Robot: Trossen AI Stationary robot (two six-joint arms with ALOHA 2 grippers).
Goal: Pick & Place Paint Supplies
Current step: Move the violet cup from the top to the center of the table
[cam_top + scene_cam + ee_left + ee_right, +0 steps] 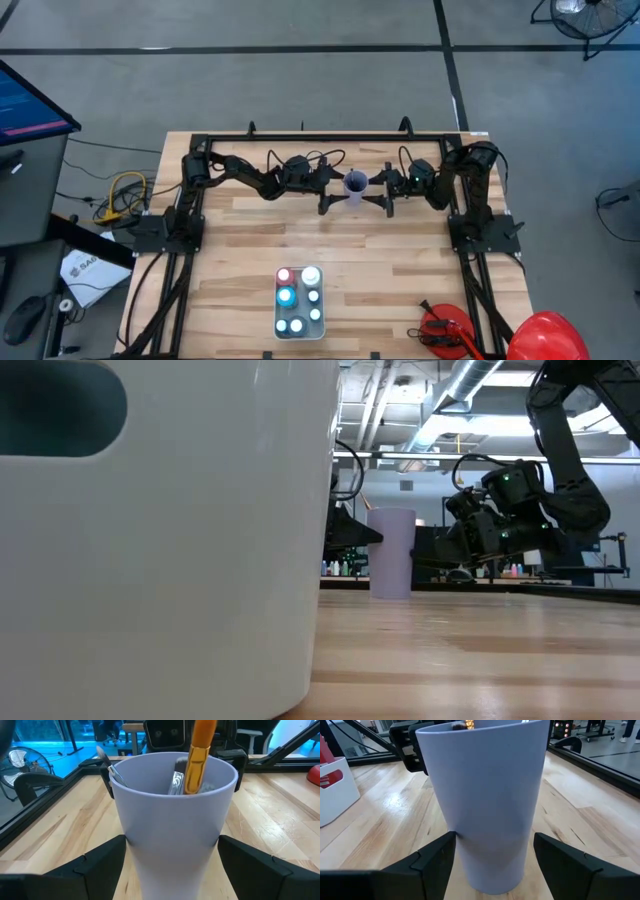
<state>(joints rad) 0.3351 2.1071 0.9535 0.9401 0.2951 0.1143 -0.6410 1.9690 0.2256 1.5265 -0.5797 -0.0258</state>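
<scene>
1. Paint bottles (299, 298) with white caps stand in a white caddy (299, 334) on the counter (230, 250), well apart from both hands, at the counter's near edge in the high view; we make out red, white, teal and light blue tops.
2. A pale lilac cup (355, 184) stands upright on the counter, between the two hands.
3. In the cup we see a brush with an orange handle and a metal ferrule (197, 755), leaning on the cup's inner wall, and a thin metal-tipped tool (107, 762) resting against the rim.
4. Our left hand (331, 190) sits just beside the cup, its fingers (95, 862) spread apart on either side of the cup's middle to upper wall. We cannot tell whether they touch it.
5. Our right hand (383, 187) faces the cup from the opposite side, its fingers (430, 857) also apart and flanking the cup's middle; one finger looks to meet the wall, but we cannot tell if it presses.
6. In the low view the caddy's white wall (160, 560) fills the foreground, with the cup (391, 552) and the right hand (470, 540) beyond it.
7. A red rounded object (545, 335) lies off the counter's corner, far from both hands.
</scene>
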